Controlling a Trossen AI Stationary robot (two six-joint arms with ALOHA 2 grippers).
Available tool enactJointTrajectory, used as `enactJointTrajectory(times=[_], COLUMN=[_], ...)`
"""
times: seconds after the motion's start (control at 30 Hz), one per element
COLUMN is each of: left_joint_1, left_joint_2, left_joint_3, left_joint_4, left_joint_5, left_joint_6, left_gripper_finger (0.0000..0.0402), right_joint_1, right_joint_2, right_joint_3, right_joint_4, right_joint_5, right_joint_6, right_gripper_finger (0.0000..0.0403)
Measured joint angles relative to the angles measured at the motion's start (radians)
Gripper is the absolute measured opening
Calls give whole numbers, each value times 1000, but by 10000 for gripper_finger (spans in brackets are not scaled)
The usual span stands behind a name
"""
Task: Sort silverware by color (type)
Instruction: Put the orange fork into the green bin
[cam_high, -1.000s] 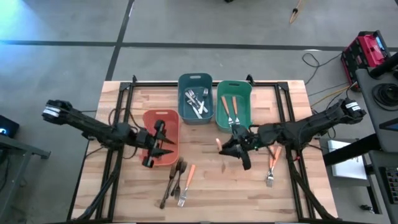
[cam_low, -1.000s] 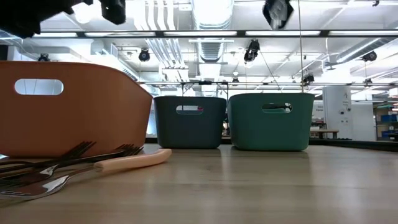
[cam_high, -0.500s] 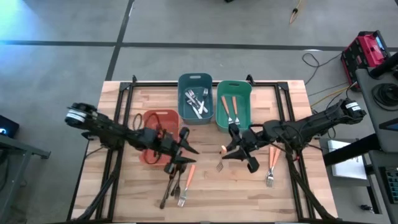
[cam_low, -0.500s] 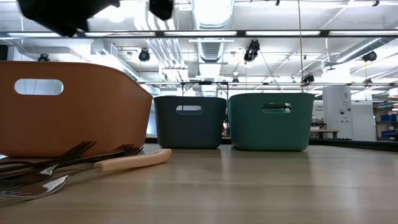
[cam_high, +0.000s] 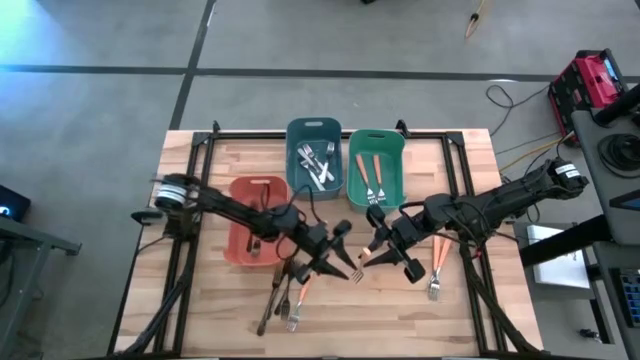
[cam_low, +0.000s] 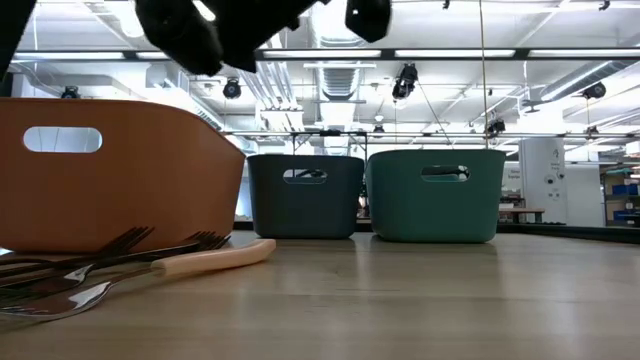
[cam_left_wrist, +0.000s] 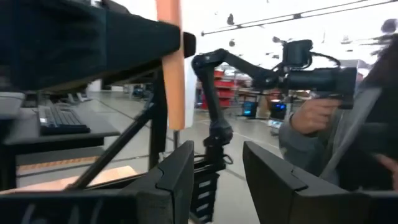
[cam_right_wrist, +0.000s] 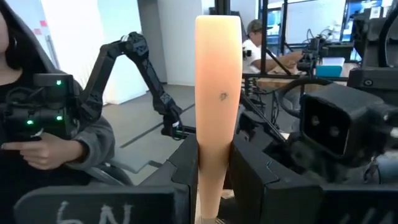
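Above the middle of the bench (cam_high: 200, 150), the right end effector (cam_high: 372, 250) is clamped on an orange-handled fork (cam_right_wrist: 217, 93), its fingers pinching the handle low down so the pale shaft stands up between them in the right wrist view; from above, the tines hang just off the front of the green bin (cam_high: 376, 170), which already holds two orange-handled pieces. The left end effector (cam_high: 340, 262) reaches across close beside it, over the pile (cam_high: 285, 295) of bronze, silver and orange-handled forks at the bench's front; its fingers (cam_left_wrist: 180, 174) stand apart with nothing between them, though the same orange handle shows just beyond them in the left wrist view. The step in hand looks like a handover of the held fork from the right gripper to the left, and doing it well would mean holding the fork steady and bringing the left's open fingers around it without the grippers knocking together. With the two arms so near, the left would best go on to the held fork and close on it before the right lets go. Silver pieces lie in the blue bin (cam_high: 315, 135), the salmon bin (cam_high: 240, 225) sits beneath the left arm, and two more orange-handled forks (cam_high: 437, 270) wait at the bench's right.
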Motion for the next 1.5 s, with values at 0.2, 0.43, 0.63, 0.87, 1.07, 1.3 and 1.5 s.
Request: enactJointTrajectory(times=[0.2, 0.43, 0.63, 0.87, 1.07, 1.3, 1.5], left_joint_1=[15, 36, 55, 71, 93, 88, 69], left_joint_2=[74, 98, 92, 91, 89, 88, 88], left_joint_3=[86, 119, 113, 109, 125, 154, 160], left_joint_4=[0, -13, -19, -18, -20, -27, -32], left_joint_5=[47, 59, 70, 110, 134, 126, 182], left_joint_6=[-31, -83, -93, -99, -89, -58, -34], left_gripper_finger=[121, 121, 121, 121, 121, 121, 121], right_joint_1=[1, 2, 2, 2, 2, 0, -5], right_joint_2=[0, 0, 0, -2, -2, -2, -2], right_joint_3=[0, 0, 0, 0, 0, 0, 0], right_joint_4=[-2, -5, -2, -2, 11, 25, 31], right_joint_5=[-11, -18, -22, -23, -23, -4, 32], right_joint_6=[-8, 9, 17, 23, 29, -6, -36], right_gripper_finger=[55, 55, 55, 55, 54, 54, 54])
